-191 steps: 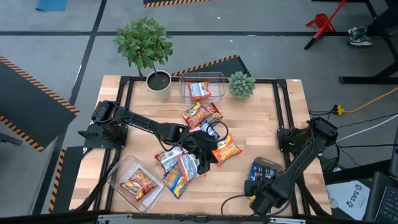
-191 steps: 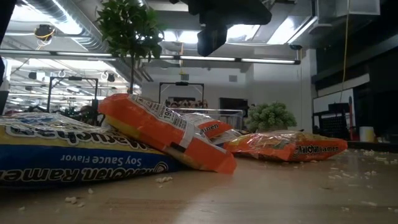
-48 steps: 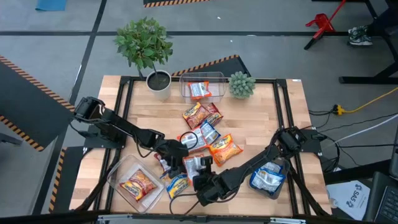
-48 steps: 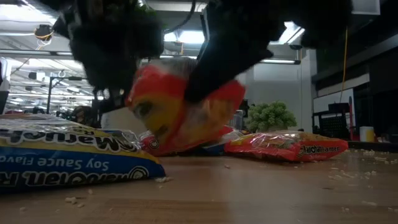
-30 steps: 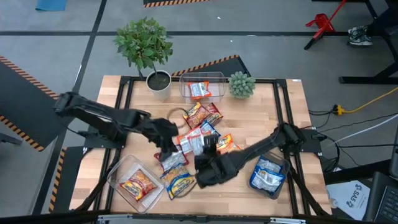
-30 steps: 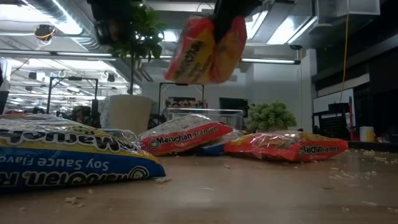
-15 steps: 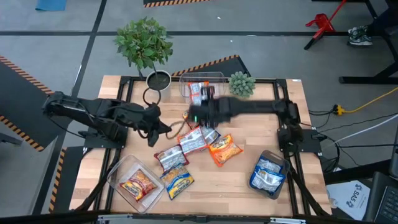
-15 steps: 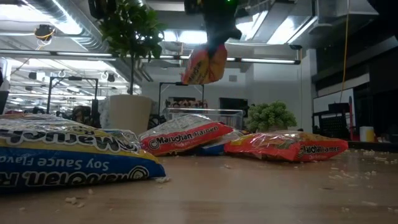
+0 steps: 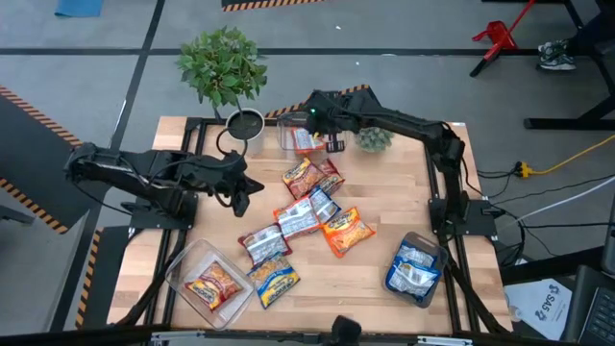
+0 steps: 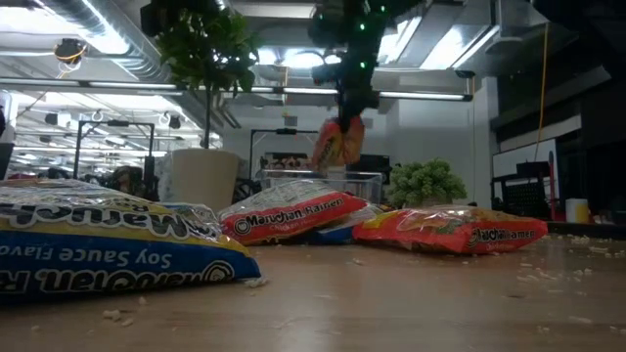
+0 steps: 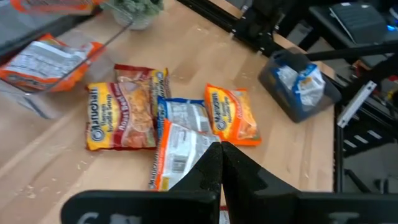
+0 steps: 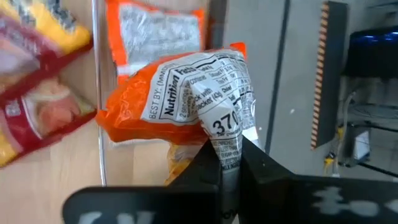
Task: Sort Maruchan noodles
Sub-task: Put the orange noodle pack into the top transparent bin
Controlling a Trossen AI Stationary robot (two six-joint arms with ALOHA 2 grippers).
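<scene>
Presently the wooden table carries two clear tubs, one dark grey tub and a loose pile of Maruchan packets. The right gripper is clamped on one orange packet, pinching a folded edge so the packet hangs bunched beneath the jaws; in the low view it dangles with its long axis near vertical, printed nutrition panel turned toward the wrist camera. The relation that matters: the far clear tub lies directly below and just ahead of this gripper, and it already holds an orange packet lying flat. Judgement: the held packet sits above the tub opening, so release needs little more than a short descent; risk is the hanging end catching the tub wall. The right arm is plainly the nearer one to this tub. The left gripper hangs with fingers pressed together and nothing between them, off to the pile's side, well apart from the far tub. Remaining pile lies to the right of the left gripper, mixed red, orange and blue-white packets overlapping at varied angles. Near tubs: one holds a red packet, the other a blue-white packet.
</scene>
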